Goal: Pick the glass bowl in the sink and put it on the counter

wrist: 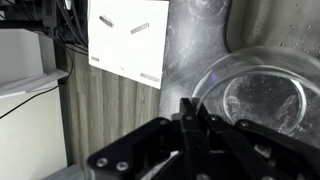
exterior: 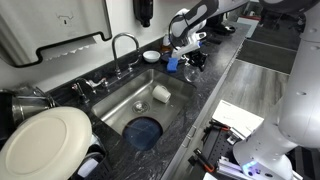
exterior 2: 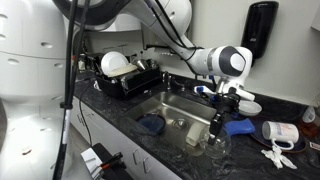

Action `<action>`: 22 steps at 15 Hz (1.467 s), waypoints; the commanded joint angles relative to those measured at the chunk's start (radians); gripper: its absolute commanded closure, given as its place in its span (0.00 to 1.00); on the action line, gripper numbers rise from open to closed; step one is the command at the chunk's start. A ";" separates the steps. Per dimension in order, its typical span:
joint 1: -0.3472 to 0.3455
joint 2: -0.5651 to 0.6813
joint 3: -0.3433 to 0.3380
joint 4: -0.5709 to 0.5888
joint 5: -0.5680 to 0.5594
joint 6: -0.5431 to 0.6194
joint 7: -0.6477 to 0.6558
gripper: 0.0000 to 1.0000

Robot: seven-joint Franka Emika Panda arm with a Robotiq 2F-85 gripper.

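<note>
The glass bowl [wrist: 255,100] is clear and round and fills the right of the wrist view, over the dark speckled counter [wrist: 200,40]. My gripper [wrist: 190,112] has its fingers pinched together on the bowl's near rim. In both exterior views the gripper [exterior: 188,58] [exterior 2: 217,128] is low over the counter [exterior: 215,80] [exterior 2: 130,118], beside the sink [exterior: 120,100] [exterior 2: 175,105]. The bowl shows only faintly under the fingers [exterior 2: 216,141]. I cannot tell whether it rests on the counter or hangs just above it.
In the sink are a white cup [exterior: 161,94] and a dark blue round dish [exterior: 144,131]. A blue object [exterior: 173,64] and a white bowl [exterior: 151,56] sit close by the gripper. The faucet [exterior: 122,45] curves over the back rim. A dish rack [exterior 2: 125,80] stands beyond the sink.
</note>
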 commanded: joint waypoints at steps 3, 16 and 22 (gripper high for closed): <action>-0.034 0.029 -0.004 0.007 0.067 0.094 0.085 0.99; -0.075 -0.009 -0.018 -0.033 0.141 0.201 0.137 0.36; -0.070 -0.066 -0.026 -0.045 0.132 0.195 0.141 0.00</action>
